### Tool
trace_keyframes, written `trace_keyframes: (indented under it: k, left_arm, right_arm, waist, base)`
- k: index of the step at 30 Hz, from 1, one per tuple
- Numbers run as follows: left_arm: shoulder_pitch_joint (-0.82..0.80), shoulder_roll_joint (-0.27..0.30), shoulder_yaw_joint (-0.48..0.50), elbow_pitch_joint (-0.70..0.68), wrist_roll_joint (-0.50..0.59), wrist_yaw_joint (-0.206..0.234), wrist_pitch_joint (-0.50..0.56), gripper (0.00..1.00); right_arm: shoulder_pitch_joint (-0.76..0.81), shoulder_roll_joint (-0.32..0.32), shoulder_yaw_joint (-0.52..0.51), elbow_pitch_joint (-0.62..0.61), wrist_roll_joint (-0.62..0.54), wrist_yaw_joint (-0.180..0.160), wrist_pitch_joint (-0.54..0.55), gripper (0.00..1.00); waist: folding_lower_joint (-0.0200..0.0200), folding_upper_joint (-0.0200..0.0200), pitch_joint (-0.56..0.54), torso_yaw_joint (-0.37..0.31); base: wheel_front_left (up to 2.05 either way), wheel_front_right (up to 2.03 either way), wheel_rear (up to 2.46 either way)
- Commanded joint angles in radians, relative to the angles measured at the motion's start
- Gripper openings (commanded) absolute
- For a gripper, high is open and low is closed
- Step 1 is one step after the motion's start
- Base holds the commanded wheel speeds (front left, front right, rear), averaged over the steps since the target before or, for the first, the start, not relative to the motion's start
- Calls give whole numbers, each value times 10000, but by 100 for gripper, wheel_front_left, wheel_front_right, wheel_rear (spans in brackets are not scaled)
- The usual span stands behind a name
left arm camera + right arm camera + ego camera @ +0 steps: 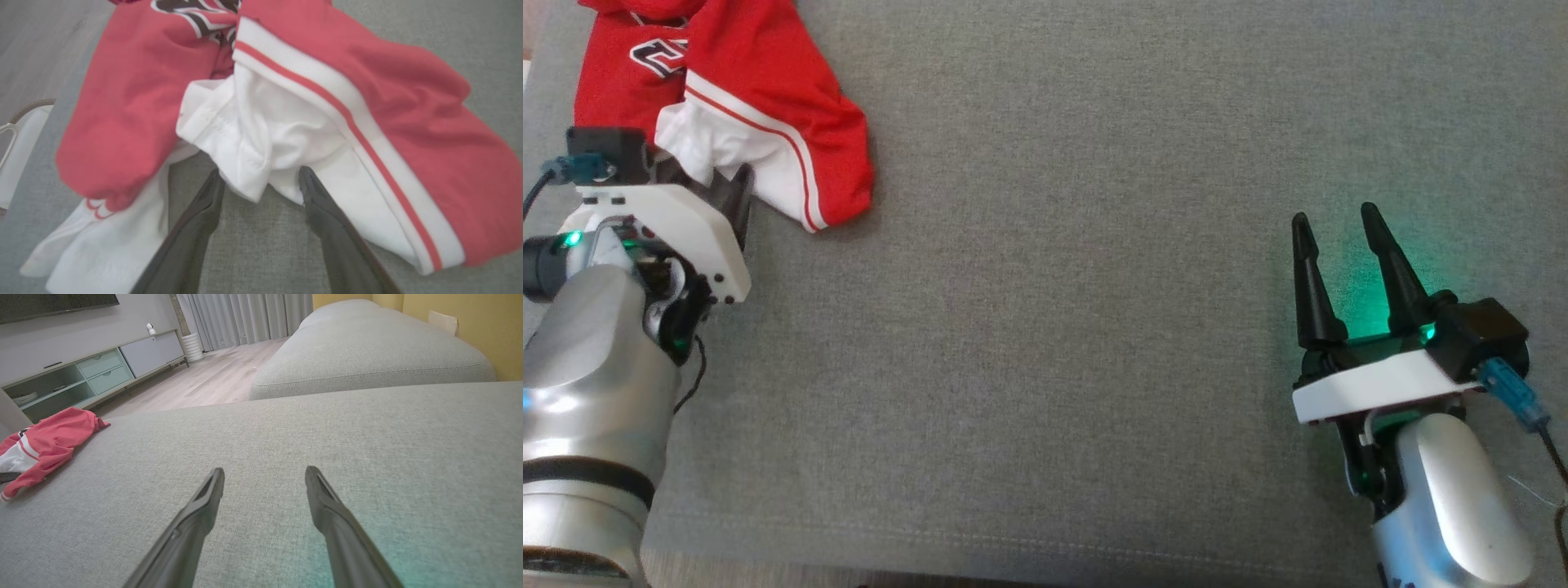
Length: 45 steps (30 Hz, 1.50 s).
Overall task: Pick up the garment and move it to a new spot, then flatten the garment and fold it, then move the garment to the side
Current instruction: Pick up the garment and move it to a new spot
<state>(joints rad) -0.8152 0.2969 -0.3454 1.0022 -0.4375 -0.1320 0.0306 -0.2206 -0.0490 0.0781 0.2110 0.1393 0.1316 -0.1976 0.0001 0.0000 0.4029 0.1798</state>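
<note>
- Plainly, the red-and-white garment (768,98) lies crumpled at the upper left of the head view, on the grey cushion (1045,327), and runs off the frame's top edge.
- The left gripper (261,175) is right at the heap's lower edge. Its jaws are spread wide, and in the left wrist view a white fold pokes down between the two fingertips, not clamped.
- The right gripper (1334,216) sits at the lower right of the head view, well apart from the cloth. Its jaws are parted and empty over bare fabric.
- The left arm is therefore much the nearer one. The heap's long axis slants from upper left to lower right in the head view, with the striped hem (768,135) along it.
- The cushion's edge and the wood floor (36,36) show close behind the garment at the upper left of the left wrist view, so there is little margin on that side.
- Open room lies across the centre and right of the head view, down to the front seam (931,543).
</note>
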Motion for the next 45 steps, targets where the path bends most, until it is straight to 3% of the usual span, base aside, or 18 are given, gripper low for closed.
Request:
trace_keyframes:
  k: [1,2,15,27,36,45]
  left_arm:
    - [-373,610,227,-160,-66,15,-73,18]
    - [-407,590,110,-85,-170,15,-103,0]
    - [-616,985,-902,-578,-657,14,-2720,0]
    - [506,1162,-963,-4588,521,46,-2921,0]
    - [838,841,-2785,-6161,604,17,-2899,0]
    - [645,-222,-4672,-6588,282,15,-2857,0]
  right_arm:
    - [-232,-12,203,-355,-77,-9,-3,100]
    - [-232,-12,184,-346,-79,-9,-4,100]
    - [-138,-12,218,109,271,-9,-227,100]
    - [138,-12,287,584,772,-9,-498,100]
    - [253,-12,373,777,1031,-9,-595,100]
    - [240,-12,449,859,1178,-9,-628,100]
  waist:
    - [-1,0,-12,3]
    - [-1,0,-27,9]
    - [-1,0,-1143,-24]
    - [-1,0,-2335,-539]
    - [-1,0,-2844,-1389]
    - [-1,0,-3064,-2305]
  base:
    - [0,0,0]
    - [0,0,0]
    - [0,0,0]
    - [0,0,0]
    - [0,0,0]
    - [0,0,0]
